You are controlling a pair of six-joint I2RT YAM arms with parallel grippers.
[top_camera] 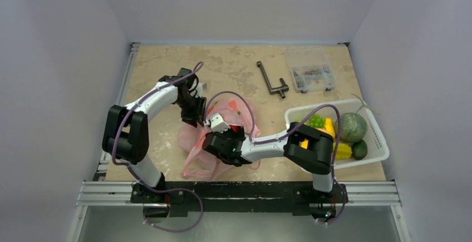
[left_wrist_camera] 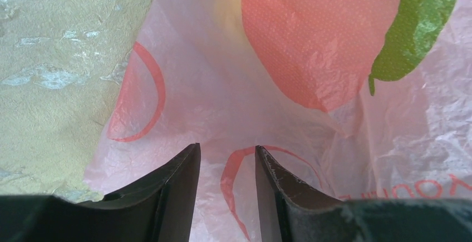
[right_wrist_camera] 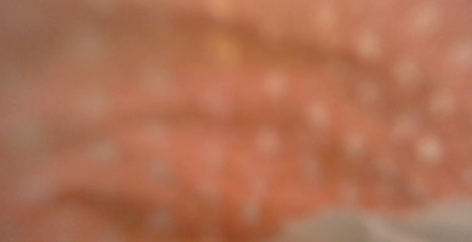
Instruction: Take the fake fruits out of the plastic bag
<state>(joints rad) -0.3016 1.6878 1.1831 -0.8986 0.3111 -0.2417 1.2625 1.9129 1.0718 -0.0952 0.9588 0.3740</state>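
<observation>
The pink plastic bag [top_camera: 196, 163] lies crumpled at the table's middle. In the left wrist view the bag [left_wrist_camera: 195, 86] shows a printed peach with a green leaf. My left gripper [top_camera: 194, 119] hangs over the bag's far left edge; it [left_wrist_camera: 227, 148] is open, with film showing between the jaws. My right gripper [top_camera: 216, 144] reaches into the bag from the right, its fingers hidden by film. The right wrist view is only an orange-pink blur. The dull green melon [top_camera: 352, 126] and the green grape bunch [top_camera: 316, 121] lie in the white basket [top_camera: 379, 152]. I see no apple and no real peach.
The basket at the right also holds yellow fruits [top_camera: 343, 152] and a small dark green one [top_camera: 359, 149]. A dark metal crank tool [top_camera: 271, 80] and a clear small-parts box [top_camera: 309, 76] lie at the back. White walls enclose the table on three sides.
</observation>
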